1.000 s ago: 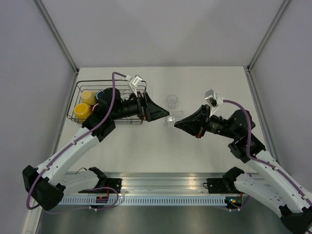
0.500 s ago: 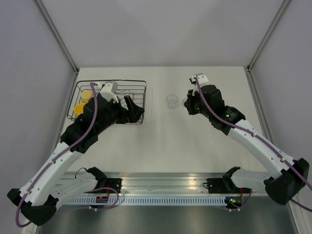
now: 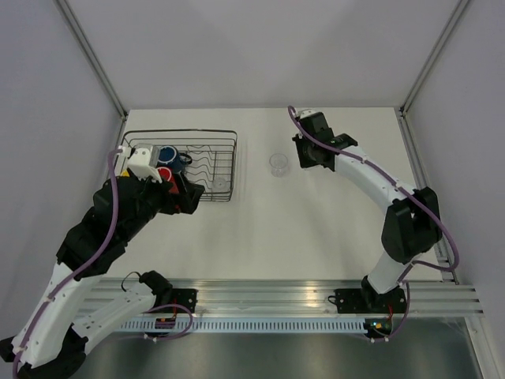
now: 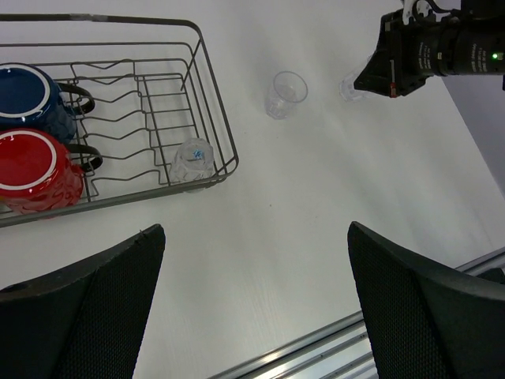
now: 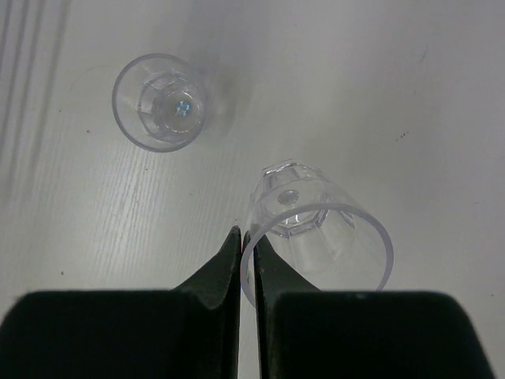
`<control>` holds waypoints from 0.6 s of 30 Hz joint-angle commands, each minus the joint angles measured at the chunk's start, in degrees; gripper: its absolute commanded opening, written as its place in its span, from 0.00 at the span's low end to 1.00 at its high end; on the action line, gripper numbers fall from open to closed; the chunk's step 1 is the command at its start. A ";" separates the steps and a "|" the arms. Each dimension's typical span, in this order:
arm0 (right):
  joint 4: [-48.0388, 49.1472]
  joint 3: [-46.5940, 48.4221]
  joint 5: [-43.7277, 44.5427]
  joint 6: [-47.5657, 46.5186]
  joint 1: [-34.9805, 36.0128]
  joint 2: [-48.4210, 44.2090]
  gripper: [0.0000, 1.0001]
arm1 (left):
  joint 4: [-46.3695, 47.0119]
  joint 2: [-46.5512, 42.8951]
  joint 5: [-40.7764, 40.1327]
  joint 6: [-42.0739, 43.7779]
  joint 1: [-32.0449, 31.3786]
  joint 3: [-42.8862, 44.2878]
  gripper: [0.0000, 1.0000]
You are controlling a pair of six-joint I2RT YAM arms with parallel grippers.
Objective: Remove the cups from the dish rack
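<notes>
White link shells, black joint housings on left arm [image 3: 102,221] and right arm [image 3: 367,175]. Purple cables [image 3: 113,197] along both. Black fingers [image 4: 87,316], mesh-textured. Green LED [image 4: 495,56] at right wrist.

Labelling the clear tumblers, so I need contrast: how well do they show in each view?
Top external: the table tumbler is faint against the white tabletop. Left wrist: the rack tumbler is sharp, with a blue glint. Right wrist: the held tumbler is crisp.

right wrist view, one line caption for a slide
Right gripper pinches a clear tumbler by its rim; a second tumbler stands apart on the table.
</notes>
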 commanded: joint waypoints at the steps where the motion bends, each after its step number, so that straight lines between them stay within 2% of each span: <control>1: -0.65 4.61 0.06 -2.12 -0.46 4.09 0.01 | -2.49 -0.97 -1.41 3.56 -0.02 0.80 1.00; 11: -1.35 11.64 0.06 -3.18 -0.55 16.57 0.00 | -2.58 -1.86 -2.20 4.53 -0.02 -1.75 1.00; 18: -4.07 15.95 -1.17 -3.97 -0.55 22.20 0.04 | -2.58 -1.95 -2.90 4.53 -0.02 -3.34 1.00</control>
